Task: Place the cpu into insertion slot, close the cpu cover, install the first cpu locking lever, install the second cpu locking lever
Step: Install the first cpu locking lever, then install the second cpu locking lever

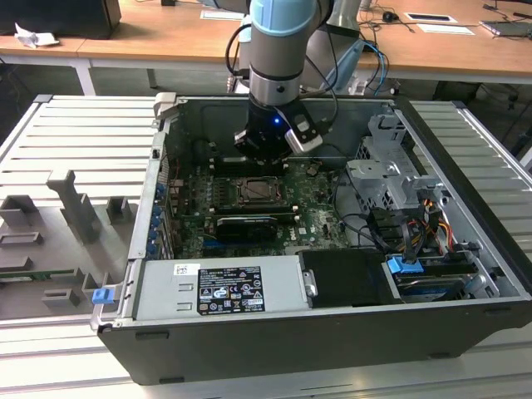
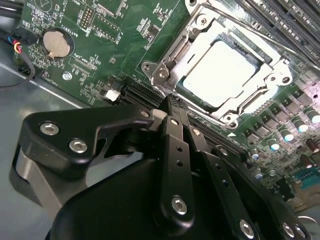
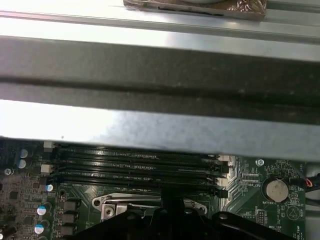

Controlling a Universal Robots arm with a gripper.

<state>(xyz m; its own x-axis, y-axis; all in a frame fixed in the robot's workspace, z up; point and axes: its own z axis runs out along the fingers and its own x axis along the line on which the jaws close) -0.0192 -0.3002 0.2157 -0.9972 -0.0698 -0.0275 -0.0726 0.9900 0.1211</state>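
Just past my fingertips (image 2: 172,107) sits the cpu (image 2: 220,70), seated in the insertion slot (image 2: 197,102), with the cpu cover (image 2: 272,82) down over it. My fingers are pressed together, gripping nothing. My own linkage hides the socket's near edge. Board lettering beside the coin cell (image 2: 56,42) is small but readable.

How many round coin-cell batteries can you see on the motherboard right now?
1. A single silvery coin-cell battery sits in its round holder on the green motherboard, away from the cpu cover; both wrist views show it. The gripper may hide others.
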